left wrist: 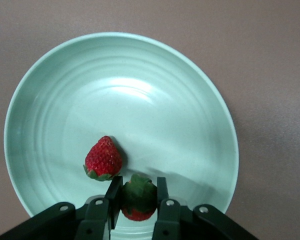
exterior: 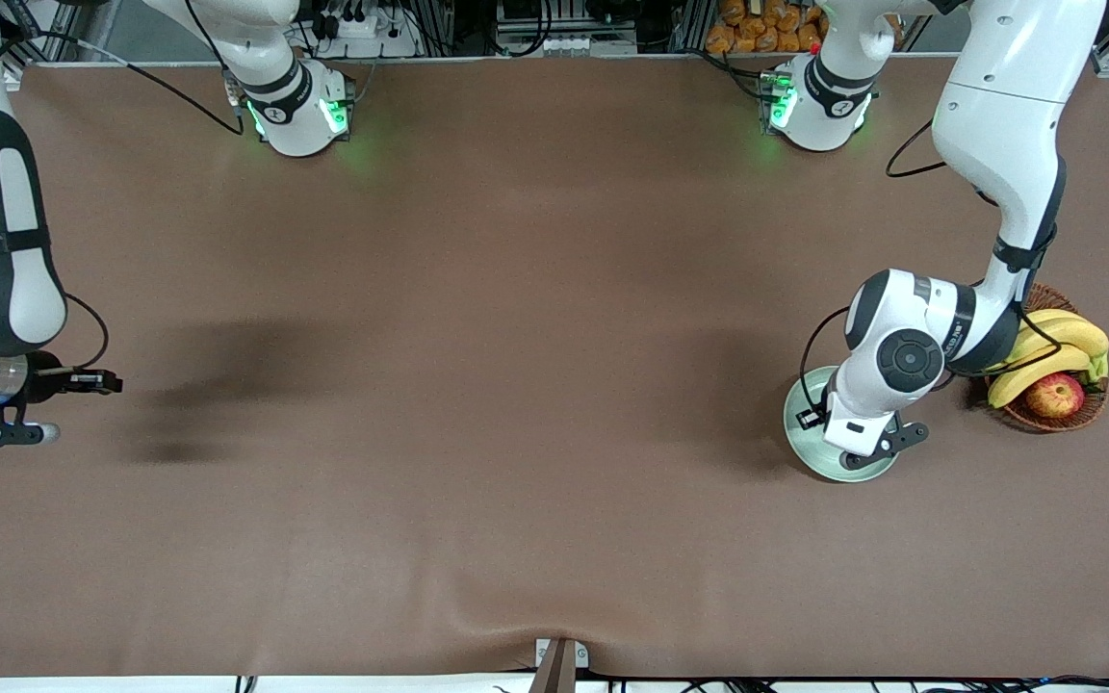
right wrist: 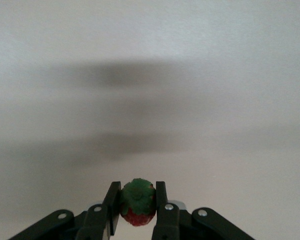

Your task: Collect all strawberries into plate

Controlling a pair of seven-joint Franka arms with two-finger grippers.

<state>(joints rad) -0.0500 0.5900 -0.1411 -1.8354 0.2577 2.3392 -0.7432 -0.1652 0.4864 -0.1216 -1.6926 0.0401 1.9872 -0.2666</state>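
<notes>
- Plate (exterior: 805, 445) of pale mint green sits at the lower right of the front view on the brown worktop (exterior: 516, 385), toward the left arm's end, just beside a wicker basket (exterior: 1084, 414).
- The basket holds bananas (exterior: 1060, 337) and an apple (exterior: 1055, 395).
- The left pincer (left wrist: 138, 200) hangs over the plate, its body covering much of the plate in the front view.
- The left pincer's jaws are clamped on a strawberry in the left pincer (left wrist: 138, 199), green cap facing the wrist camera, at the bottom middle of the left wrist view.
- A loose strawberry (left wrist: 103, 159) lies in the plate, just beside the held one and apart from the jaws.
- The right pincer (right wrist: 138, 202) is at the left edge of the front view, over bare worktop toward the right arm's end.
- Its jaws are clamped on a strawberry in the right pincer (right wrist: 138, 201), cap toward the wrist camera, at the bottom middle of the right wrist view.
</notes>
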